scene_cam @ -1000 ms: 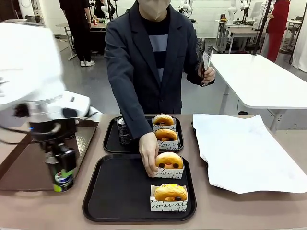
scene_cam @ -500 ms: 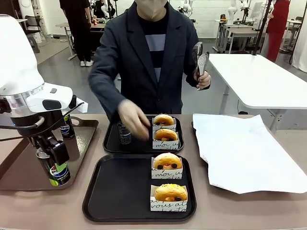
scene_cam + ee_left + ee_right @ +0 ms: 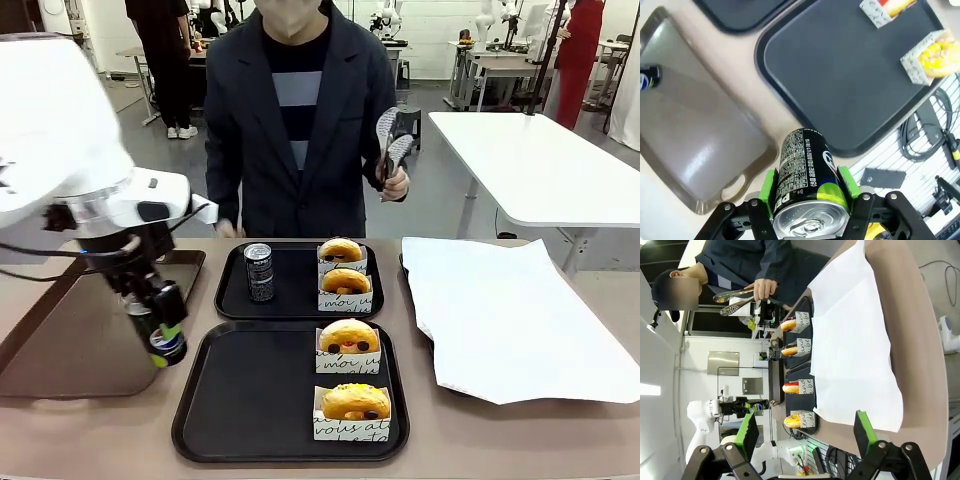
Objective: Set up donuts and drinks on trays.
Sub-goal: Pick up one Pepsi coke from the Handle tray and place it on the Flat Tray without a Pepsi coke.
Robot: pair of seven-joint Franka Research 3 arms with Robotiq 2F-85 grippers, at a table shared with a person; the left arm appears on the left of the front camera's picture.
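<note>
The can point(image 3: 165, 335) is up in the air, tilted, between the brown tray point(image 3: 60, 350) and the near black tray point(image 3: 250, 400). The left gripper point(image 3: 160, 320) pinches the can with its green pads point(image 3: 769, 182) on both sides. The near tray has two donuts point(image 3: 349, 336) in paper sleeves but no drink yet. The far black tray point(image 3: 235, 290) already has a can point(image 3: 259, 271) and two donuts.

The right gripper point(image 3: 805, 432) is spread wide and holds nothing. It is held off to the side of the white paper point(image 3: 500, 310) on the tabletop point(image 3: 480, 430).

I think the step is bringing the drink over. Next, the can must go upright on the bare part of the near tray, away from the donuts.
</note>
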